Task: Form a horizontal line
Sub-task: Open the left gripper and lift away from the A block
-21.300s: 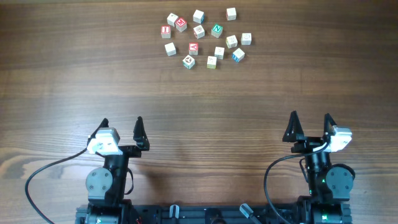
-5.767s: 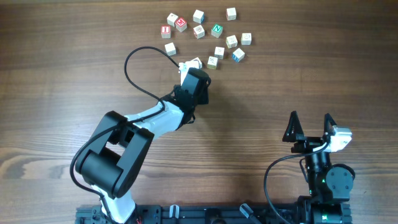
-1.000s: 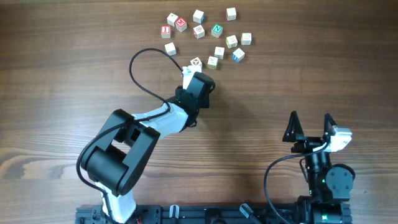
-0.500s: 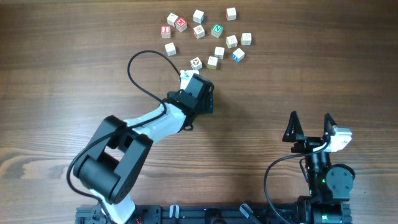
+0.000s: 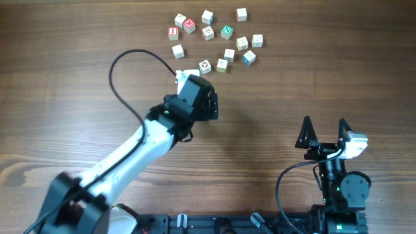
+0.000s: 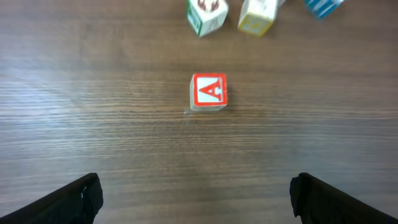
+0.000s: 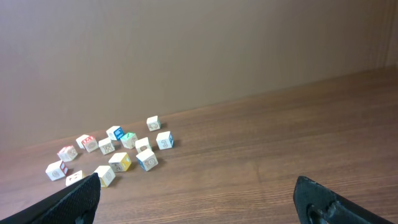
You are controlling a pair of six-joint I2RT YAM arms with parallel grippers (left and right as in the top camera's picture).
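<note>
Left wrist: red-lettered pale wooden cube (image 6: 208, 91) now loose on brown wooden table (image 6: 74, 124), left gripper (image 6: 196, 186) still spread wide, empty.

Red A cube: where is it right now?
Left wrist view: the red A cube lies alone, centred ahead of the open left gripper, just short of the green-sided cube and the yellow-sided cube.

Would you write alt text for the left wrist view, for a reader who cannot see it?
A wooden cube with a red letter A sits alone on the table, ahead of the open left fingers. Three more cubes are cropped at the top edge.
</note>
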